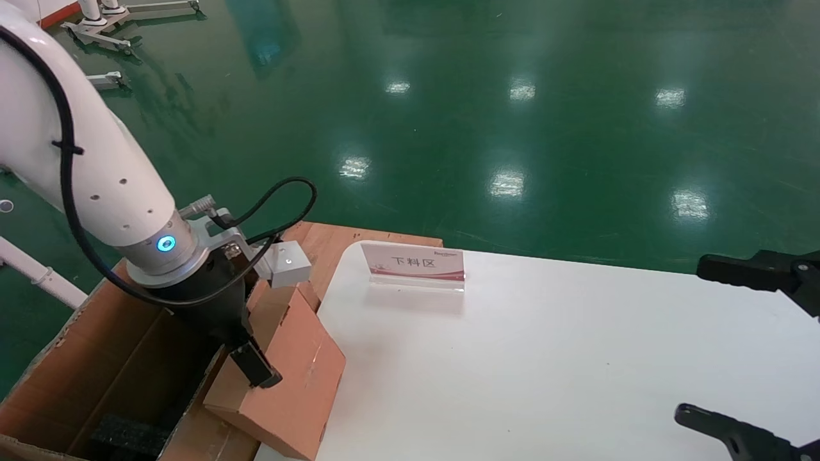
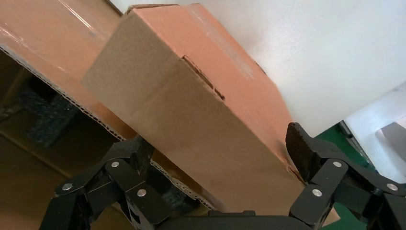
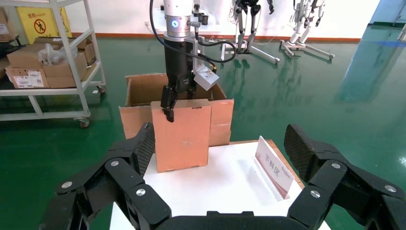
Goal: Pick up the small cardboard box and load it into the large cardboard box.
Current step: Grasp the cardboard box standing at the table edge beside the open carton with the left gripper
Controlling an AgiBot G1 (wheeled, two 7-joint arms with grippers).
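We see the left gripper (image 1: pixel 246 358) open astride the small cardboard box (image 1: pixel 291 378), one finger (image 1: pixel 256 365) by its broad orange-brown face and the other out of sight behind it in the head view. In the left wrist view both pads are on opposite sides of the carton (image 2: pixel 191 110), but not yet closed on it. The box is tilted, its lower end over the corner of the white table (image 1: pixel 544 358) and its upper end leaning toward the large cardboard box (image 1: pixel 96 358). That big carton stands just beside the table, at its left edge, flaps up, with black foam padding (image 1: pixel 125 432) showing at the bottom. From the right wrist view, the small box (image 3: pixel 182 134) rests on the table in front of the large box's near wall (image 3: pixel 221 120), not yet inside.

On the far side of the table from us stands a small sign (image 1: pixel 415 264) with red trim. Behind the table's corner, an orange-brown wooden board (image 1: pixel 333 246) peeks out. The right gripper (image 1: pixel 756 346) waits at the table's right edge, fingers spread wide, holding nothing. Beyond the table, green floor (image 1: pixel 448 96).
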